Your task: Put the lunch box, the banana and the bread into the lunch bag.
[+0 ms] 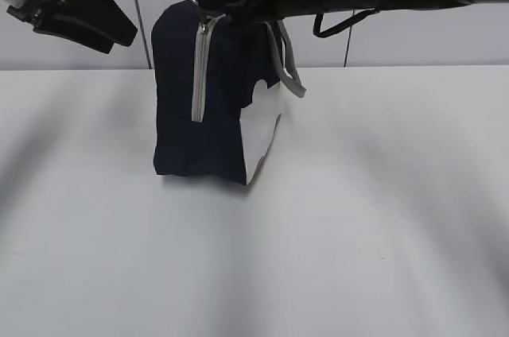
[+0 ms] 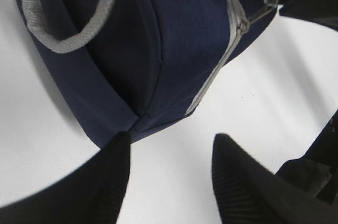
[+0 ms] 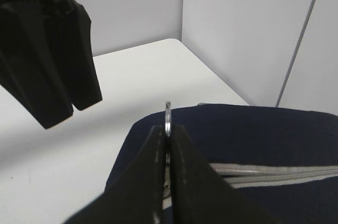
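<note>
Standing on end near the middle of the white bench (image 1: 358, 257), the lunch bag (image 1: 215, 106) was seen with its grey zipper (image 1: 200, 75) running down the face toward the exterior camera, apparently closed along the stretch in view. It was propped that way, most likely, so that the zipper could be worked along its track. One white side panel (image 1: 258, 134) showed at the right flank, and a grey webbing handle (image 1: 288, 67) was draped down behind it.

At the top of the bag the ring pull (image 3: 168, 118) was pinched flat between the pads of the right end effector (image 3: 168, 145), whose jaws were pressed together on the thin metal. That grip was judged to be the reason the arm reached across the bag's top from the right: the pull had to be caught before the slider could be drawn.

The left end effector (image 2: 169, 182) was held about half spread with nothing between its fingers, hovering near the bag's lower corner in its own wrist view and up at the left in the exterior view. It was placed there, it seemed, to steady the fabric once pulling began.

No lunch box, banana or bread could be found in any view, so whether they were packed already could not be told.
</note>
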Controlling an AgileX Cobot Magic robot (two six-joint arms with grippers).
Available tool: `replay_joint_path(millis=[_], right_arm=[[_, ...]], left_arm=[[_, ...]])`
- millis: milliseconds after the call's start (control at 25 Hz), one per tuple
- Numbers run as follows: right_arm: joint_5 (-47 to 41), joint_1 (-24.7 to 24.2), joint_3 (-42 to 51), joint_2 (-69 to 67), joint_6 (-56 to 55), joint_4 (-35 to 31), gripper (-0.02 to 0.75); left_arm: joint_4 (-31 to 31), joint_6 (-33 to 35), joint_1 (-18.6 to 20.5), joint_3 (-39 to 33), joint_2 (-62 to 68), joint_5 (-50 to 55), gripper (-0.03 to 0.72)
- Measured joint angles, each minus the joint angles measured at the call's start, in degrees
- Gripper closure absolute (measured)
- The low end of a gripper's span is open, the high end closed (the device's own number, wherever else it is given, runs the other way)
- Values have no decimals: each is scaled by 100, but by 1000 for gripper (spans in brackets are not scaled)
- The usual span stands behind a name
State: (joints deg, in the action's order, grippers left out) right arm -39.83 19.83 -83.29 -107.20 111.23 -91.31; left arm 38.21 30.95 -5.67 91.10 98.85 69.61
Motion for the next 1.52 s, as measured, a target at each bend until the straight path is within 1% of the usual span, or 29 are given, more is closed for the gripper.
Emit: replay_joint_path(millis=[160,360,560,840,1160,1240,1440,1520], right_arm=[[11,0,-74,0,-94,0,754],[20,0,-74,0,-214,0,754],[20,0,-74,0,-294,0,754],[-25,0,-74,0,-408,0,754],[-36,0,-74,0,-433,0,754],[-36,0,-74,0,-443,0,754],[-36,0,-74,0,-454,0,754],[-39,0,-74,0,-454,0,754]], left_arm=[[169,233,0,0,146,0,328],[568,501,0,0,447,-19,328],[833,753,0,0,657,-66,328],[916,799,0,0,668,-308,328],[1103,833,0,0,856,-281,328],[1128,838,0,0,943,-253,342],[1335,978,-6,0,994,-258,426],[1340,1018,-39,0,994,-262,437]])
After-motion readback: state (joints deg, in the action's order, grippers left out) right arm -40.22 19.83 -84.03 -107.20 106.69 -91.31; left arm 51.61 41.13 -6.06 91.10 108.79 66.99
